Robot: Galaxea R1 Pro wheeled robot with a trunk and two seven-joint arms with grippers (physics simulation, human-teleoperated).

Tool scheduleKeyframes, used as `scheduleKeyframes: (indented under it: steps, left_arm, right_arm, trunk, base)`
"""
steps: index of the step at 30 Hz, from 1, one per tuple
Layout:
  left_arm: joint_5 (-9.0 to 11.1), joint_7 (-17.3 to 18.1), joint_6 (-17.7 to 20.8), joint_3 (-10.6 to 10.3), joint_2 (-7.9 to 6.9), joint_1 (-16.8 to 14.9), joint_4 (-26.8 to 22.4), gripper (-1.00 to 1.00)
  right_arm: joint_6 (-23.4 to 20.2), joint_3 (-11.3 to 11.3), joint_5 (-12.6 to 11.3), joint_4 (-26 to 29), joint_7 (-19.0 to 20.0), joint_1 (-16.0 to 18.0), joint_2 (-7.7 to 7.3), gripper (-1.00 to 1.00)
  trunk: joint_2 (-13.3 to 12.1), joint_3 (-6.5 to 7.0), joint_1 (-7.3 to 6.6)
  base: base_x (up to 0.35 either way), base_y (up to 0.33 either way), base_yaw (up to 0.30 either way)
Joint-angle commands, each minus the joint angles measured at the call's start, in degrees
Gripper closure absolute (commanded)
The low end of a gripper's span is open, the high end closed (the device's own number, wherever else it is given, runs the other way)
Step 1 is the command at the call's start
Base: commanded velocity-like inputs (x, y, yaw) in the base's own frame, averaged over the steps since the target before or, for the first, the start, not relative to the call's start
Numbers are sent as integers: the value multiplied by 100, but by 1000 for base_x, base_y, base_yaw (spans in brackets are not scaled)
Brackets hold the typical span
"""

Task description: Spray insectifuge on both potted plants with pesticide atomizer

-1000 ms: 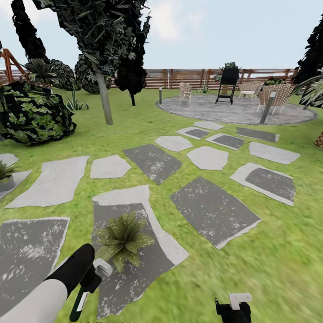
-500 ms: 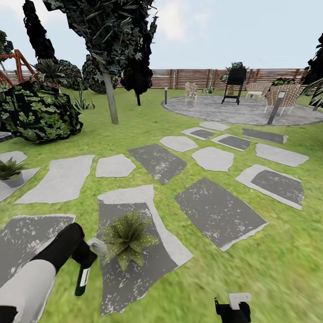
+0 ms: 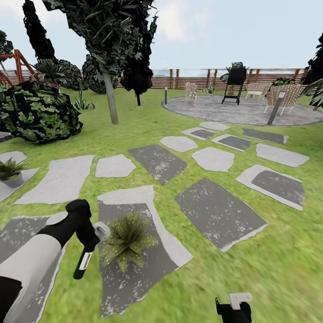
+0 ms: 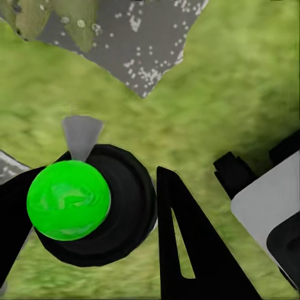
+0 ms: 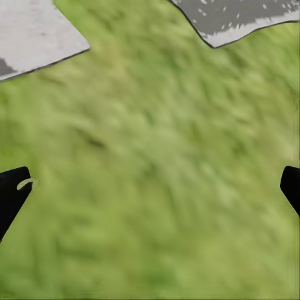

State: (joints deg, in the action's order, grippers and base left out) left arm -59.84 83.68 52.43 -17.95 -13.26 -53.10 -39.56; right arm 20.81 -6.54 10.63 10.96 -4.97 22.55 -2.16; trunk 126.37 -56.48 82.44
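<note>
Two potted plants (image 3: 128, 240) (image 3: 11, 172), one held atomizer (image 3: 86, 255).

A green lawn (image 3: 269, 269) carries flat grey and pale stepping stones (image 3: 219, 212). One small potted plant (image 3: 128, 240) sits on a dark stone near the front, another (image 3: 10, 172) on a pale stone at the far left.

A tall tree (image 3: 107, 54) stands on the grass. A big leafy bush (image 3: 38, 114) sits near it. Far back, chairs (image 3: 278, 96) and a black grill (image 3: 235, 80) stand on a round stone patio (image 3: 211, 110).
</note>
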Motion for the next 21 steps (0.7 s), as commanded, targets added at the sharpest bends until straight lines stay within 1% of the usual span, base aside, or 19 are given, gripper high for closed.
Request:
scheduleKeyframes:
  steps: [1,7,9,11,13,15,19,20,21]
  left_arm:
    - [-48,59,55,-24,-5,3,-8,100]
    - [-51,77,32,-29,20,11,31,100]
    - [-47,84,-56,-30,22,22,48,100]
    - [-39,113,-283,-76,31,33,59,100]
    - [-41,256,-344,-181,33,29,61,100]
    - [-48,379,-358,-230,31,28,62,100]
    - [-61,458,-373,-272,31,44,62,100]
    - [-60,462,-373,-321,29,47,62,100]
    - [-57,468,-374,-419,27,51,62,100]
  right_arm:
    - [20,-41,60,-6,-17,2,0,-100]
    - [20,-41,62,-6,-22,2,-3,-100]
    - [20,-41,62,-6,-22,2,-3,-100]
    - [20,-41,62,-6,-29,3,-4,-100]
    - [20,-41,62,-7,-30,0,-4,-100]
    - [20,-41,62,-6,-31,3,-4,-100]
    - [20,-41,62,-9,-31,4,2,-100]
    - [20,-41,62,-9,-31,2,3,-100]
    - [20,-41,62,-12,-31,3,4,-100]
  trunk:
    - [2,-5,1]
    - [2,-5,1]
    - [2,-5,1]
    - [2,-5,1]
    - [2,-5,1]
    - [2,-5,1]
    - [2,-5,1]
    - [2,-5,1]
    - [2,-4,1]
  base:
    - [258,0,0]
    - [318,0,0]
    - [337,0,0]
    - [249,0,0]
    - [79,0,0]
    - [26,0,0]
    - [5,0,0]
    - [1,0,-32]
    - [0,0,-143]
